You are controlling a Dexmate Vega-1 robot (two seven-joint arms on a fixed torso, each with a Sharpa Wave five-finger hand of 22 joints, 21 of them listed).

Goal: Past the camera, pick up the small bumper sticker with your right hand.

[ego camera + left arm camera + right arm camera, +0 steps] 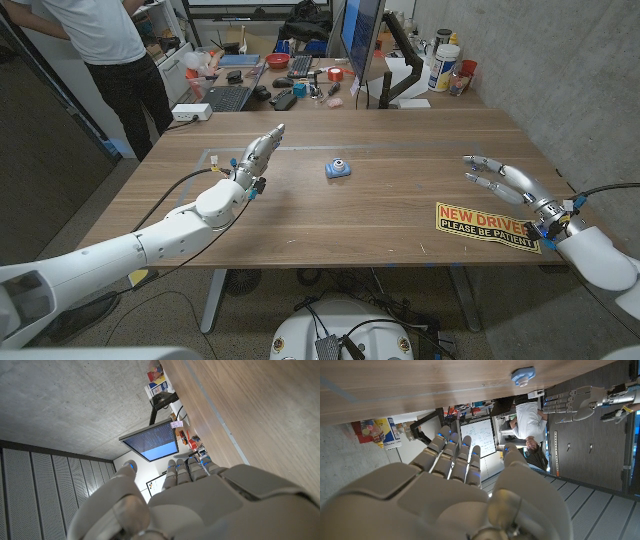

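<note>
Here, yellow bumper sticker (487, 226) reading "NEW DRIVER / PLEASE BE PATIENT" near table (400, 140) front right corner; right hand (507, 182) above, fingers apart, empty; left hand (258, 157) likewise, fingers straight

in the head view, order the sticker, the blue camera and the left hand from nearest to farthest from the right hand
1. Sticker: just inward of the right hand, near the table's front edge.
2. Blue camera: mid-table.
3. Left hand: beyond the camera, on the left side.

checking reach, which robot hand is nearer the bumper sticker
Right. The right robot hand hovers just above the bumper sticker at the table's near right edge; the left robot hand is far across, beyond the small blue camera.
</note>
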